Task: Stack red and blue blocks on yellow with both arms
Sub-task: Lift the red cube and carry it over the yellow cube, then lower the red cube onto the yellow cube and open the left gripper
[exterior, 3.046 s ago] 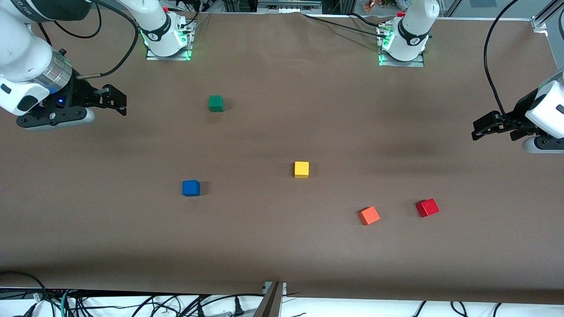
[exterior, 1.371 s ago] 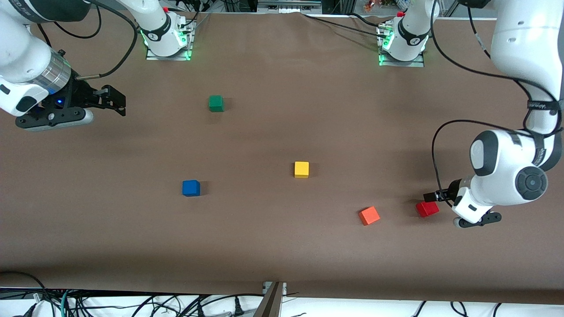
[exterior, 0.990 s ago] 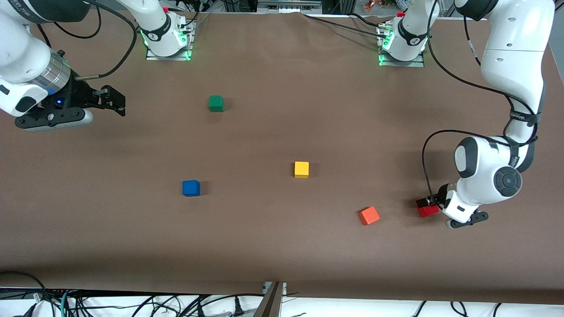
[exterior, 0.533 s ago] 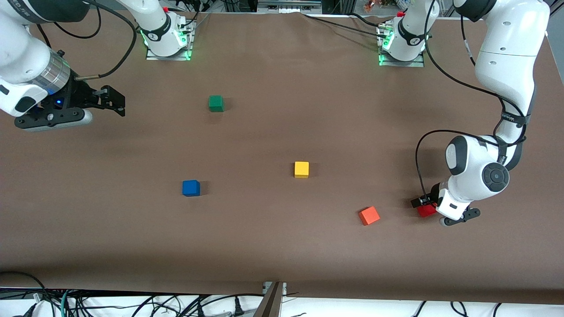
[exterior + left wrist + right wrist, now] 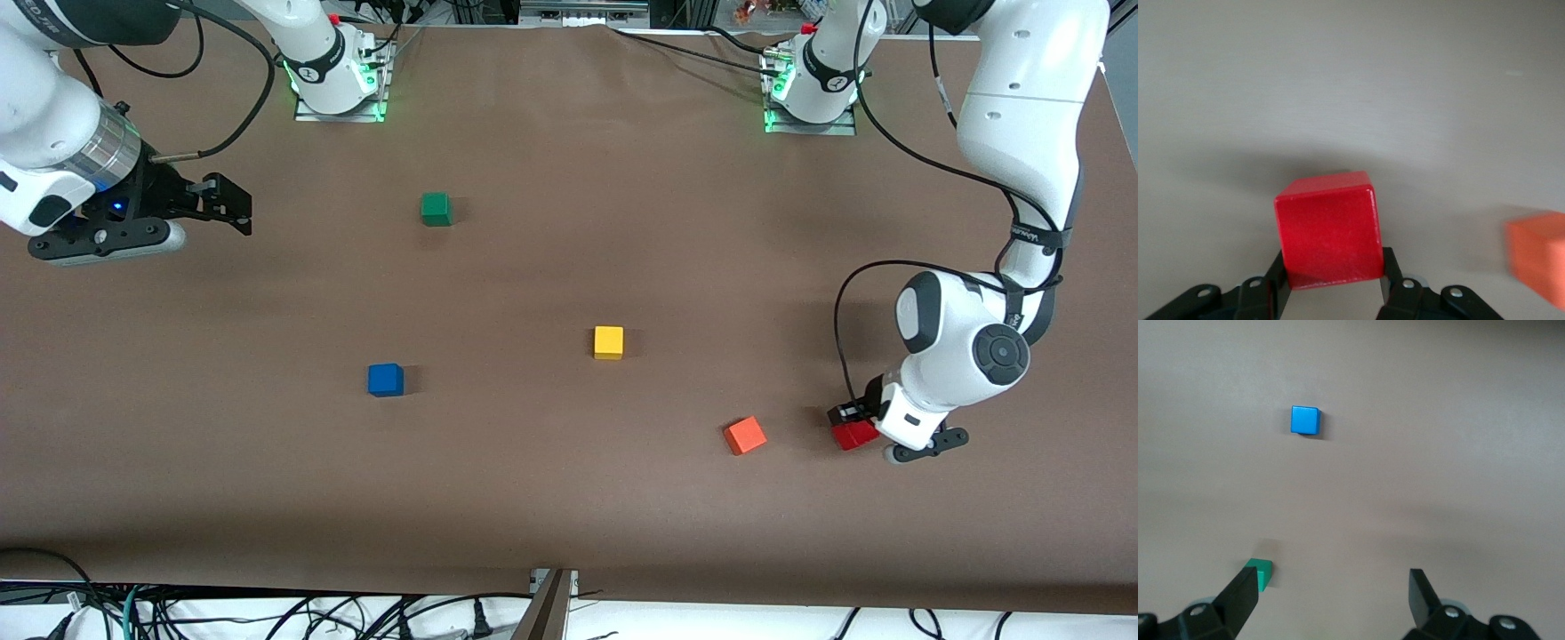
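The red block (image 5: 853, 435) sits near the left arm's end of the table, and my left gripper (image 5: 852, 424) is shut on it. In the left wrist view the red block (image 5: 1329, 229) fills the space between both black fingers (image 5: 1275, 275). The blue block (image 5: 385, 380) rests on the table toward the right arm's end, also seen in the right wrist view as the blue block (image 5: 1305, 420). The yellow cube (image 5: 608, 342) lies near the table's middle. My right gripper (image 5: 224, 204) hangs open over the table's right-arm end, waiting, its jaws (image 5: 1331, 593) wide apart around nothing.
An orange cube (image 5: 745, 436) lies close beside the red block, toward the table's middle, and shows as the orange cube (image 5: 1538, 257) in the left wrist view. A green cube (image 5: 436, 209) sits farther from the front camera than the blue block.
The left arm swung in and came down over the red block, then its fingers closed on it and nudged it slightly nearer the front camera. The right arm stayed still.
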Motion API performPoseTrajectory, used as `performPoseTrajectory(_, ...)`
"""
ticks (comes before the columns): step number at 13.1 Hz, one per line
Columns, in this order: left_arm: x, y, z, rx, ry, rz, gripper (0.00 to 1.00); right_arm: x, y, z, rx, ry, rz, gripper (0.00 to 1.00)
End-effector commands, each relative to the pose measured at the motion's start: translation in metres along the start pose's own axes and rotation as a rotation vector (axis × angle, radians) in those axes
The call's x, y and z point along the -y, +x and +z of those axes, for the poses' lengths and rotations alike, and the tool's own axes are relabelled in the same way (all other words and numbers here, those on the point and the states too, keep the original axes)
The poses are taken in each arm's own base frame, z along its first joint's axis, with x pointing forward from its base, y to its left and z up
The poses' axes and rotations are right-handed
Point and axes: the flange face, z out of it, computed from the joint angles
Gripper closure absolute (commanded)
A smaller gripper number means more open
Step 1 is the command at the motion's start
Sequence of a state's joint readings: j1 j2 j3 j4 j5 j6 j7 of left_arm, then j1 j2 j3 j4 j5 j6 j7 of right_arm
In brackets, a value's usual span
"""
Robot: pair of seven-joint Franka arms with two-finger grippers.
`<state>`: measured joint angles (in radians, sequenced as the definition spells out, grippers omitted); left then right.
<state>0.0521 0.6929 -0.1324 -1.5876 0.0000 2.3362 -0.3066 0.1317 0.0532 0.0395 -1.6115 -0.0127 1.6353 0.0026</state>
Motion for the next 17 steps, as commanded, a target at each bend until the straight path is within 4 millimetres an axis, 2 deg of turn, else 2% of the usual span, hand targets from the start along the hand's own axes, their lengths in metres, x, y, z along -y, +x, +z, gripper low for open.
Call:
performPoseTrajectory(1, -0.067, -0.027, -0.054, 0.004, 0.003, 0.092, 1.0, -0.002, 0.0, -0.005, -0.009, 0.004, -0.001, 0.0)
performPoseTrajectory(3, -0.129, -0.06, -0.069, 0.03, 0.009, 0.164, 1.0, -0.002, 0.0, -0.005, -0.01, 0.004, -0.001, 0.0)
performPoseTrajectory(5, -0.195, -0.096, -0.079, 0.035, 0.009, 0.142, 1.0, -0.002, 0.0, -0.005, -0.01, 0.004, -0.001, 0.0)
performPoseTrajectory(7, -0.263, -0.147, -0.073, 0.047, 0.021, 0.249, 1.0, -0.002, 0.0, -0.005, -0.01, 0.004, -0.001, 0.0)
performPoseTrajectory(9, -0.309, -0.186, -0.056, 0.064, 0.02, 0.323, 1.0, -0.002, 0.001, -0.005, -0.011, 0.004, -0.001, 0.0)
performPoseTrajectory(11, -0.342, -0.212, -0.036, 0.075, 0.025, 0.339, 1.0, -0.002, 0.001, -0.005, -0.011, 0.004, -0.001, 0.0)
performPoseTrajectory(13, -0.362, -0.236, -0.013, 0.095, 0.039, 0.365, 1.0, -0.003, 0.001, -0.005, -0.013, 0.004, 0.0, 0.0)
performPoseTrajectory(17, -0.366, -0.247, 0.004, 0.066, 0.101, 0.444, 1.0, -0.004, 0.001, -0.006, -0.014, 0.004, 0.002, 0.0)
